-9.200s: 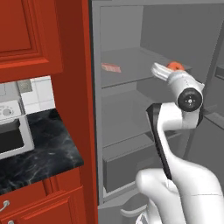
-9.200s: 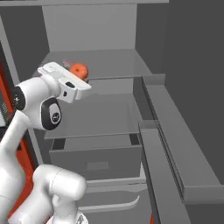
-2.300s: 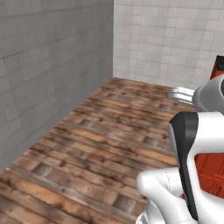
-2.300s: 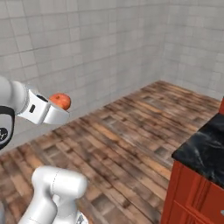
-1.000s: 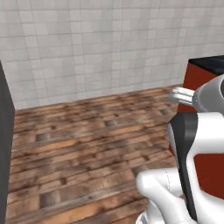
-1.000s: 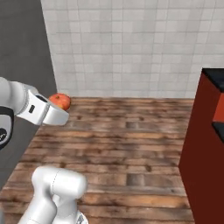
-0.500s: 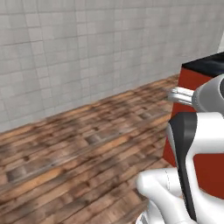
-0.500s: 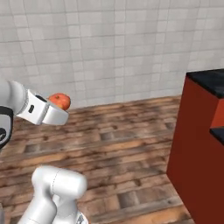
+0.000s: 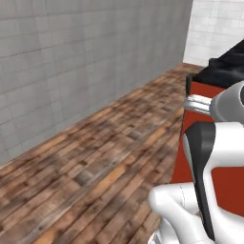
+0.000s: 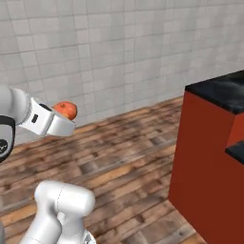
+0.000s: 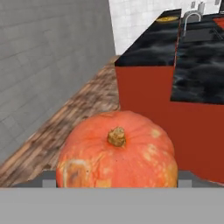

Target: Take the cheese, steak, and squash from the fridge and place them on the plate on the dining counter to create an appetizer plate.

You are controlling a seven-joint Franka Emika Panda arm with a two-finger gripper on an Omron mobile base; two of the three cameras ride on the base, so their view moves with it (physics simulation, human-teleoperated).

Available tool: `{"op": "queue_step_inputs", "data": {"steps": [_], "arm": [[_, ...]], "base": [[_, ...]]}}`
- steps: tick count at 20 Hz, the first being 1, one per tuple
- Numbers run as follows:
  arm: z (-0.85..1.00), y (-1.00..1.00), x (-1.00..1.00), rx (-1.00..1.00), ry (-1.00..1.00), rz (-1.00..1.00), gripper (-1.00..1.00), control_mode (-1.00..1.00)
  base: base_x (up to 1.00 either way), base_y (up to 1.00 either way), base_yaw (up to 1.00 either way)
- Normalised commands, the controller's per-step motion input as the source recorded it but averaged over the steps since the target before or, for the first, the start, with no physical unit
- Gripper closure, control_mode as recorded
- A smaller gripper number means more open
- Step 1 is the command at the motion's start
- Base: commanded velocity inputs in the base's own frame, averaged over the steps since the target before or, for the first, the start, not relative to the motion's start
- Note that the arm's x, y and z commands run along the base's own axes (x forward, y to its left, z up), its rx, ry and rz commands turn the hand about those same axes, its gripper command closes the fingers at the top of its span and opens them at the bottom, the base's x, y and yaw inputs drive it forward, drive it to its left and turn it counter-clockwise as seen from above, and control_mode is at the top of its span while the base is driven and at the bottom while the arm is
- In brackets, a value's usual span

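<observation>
Change from earlier: the whole picture has shifted, so the base and its cameras have turned; the dining counter (image 10: 209,157) now stands larger and nearer at the right of the right base view than half a second ago, and the tiled wall (image 9: 71,66) takes the left. The squash sits in the gripper just as before.
Arm pose: raised and reaching forward, with the hand held level above the wood floor (image 10: 128,157) on the wall side of the dining counter.
Gripper (image 10: 66,125): jaws set wide and closed around the squash; the fingertips show on either side of it in the hand view.
Squash (image 11: 117,151): round and flattened, orange with paler yellow patches and a stubby brown stem on top; carried in the gripper, well apart from the dining counter and off the floor.
Dining counter top: glossy black marbled over a plain red front.
Plate (image 11: 167,19): a small golden-rimmed round at the far end of the dining counter top, just beside a curved tap (image 11: 189,19).
</observation>
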Motion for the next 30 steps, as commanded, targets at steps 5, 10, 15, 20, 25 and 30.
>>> {"op": "queue_step_inputs", "data": {"steps": [5, 10, 15, 20, 25, 30], "arm": [[0.0, 0.0, 0.0, 0.0, 0.0, 0.0, 1.0, 1.0], [0.0, 0.0, 0.0, 0.0, 0.0, 0.0, 1.0, 1.0], [0.0, 0.0, 0.0, 0.0, 0.0, 0.0, 1.0, 1.0], [0.0, 0.0, 0.0, 0.0, 0.0, 0.0, 1.0, 1.0], [0.0, 0.0, 0.0, 0.0, 0.0, 0.0, 1.0, 1.0], [0.0, 0.0, 0.0, 0.0, 0.0, 0.0, 1.0, 1.0]], "base": [[1.0, 0.9, -0.49], [1.0, 0.95, -0.49], [1.0, 0.93, -0.49], [1.0, 0.95, -0.48], [1.0, 0.96, -0.47], [1.0, 0.96, -0.45]]}}
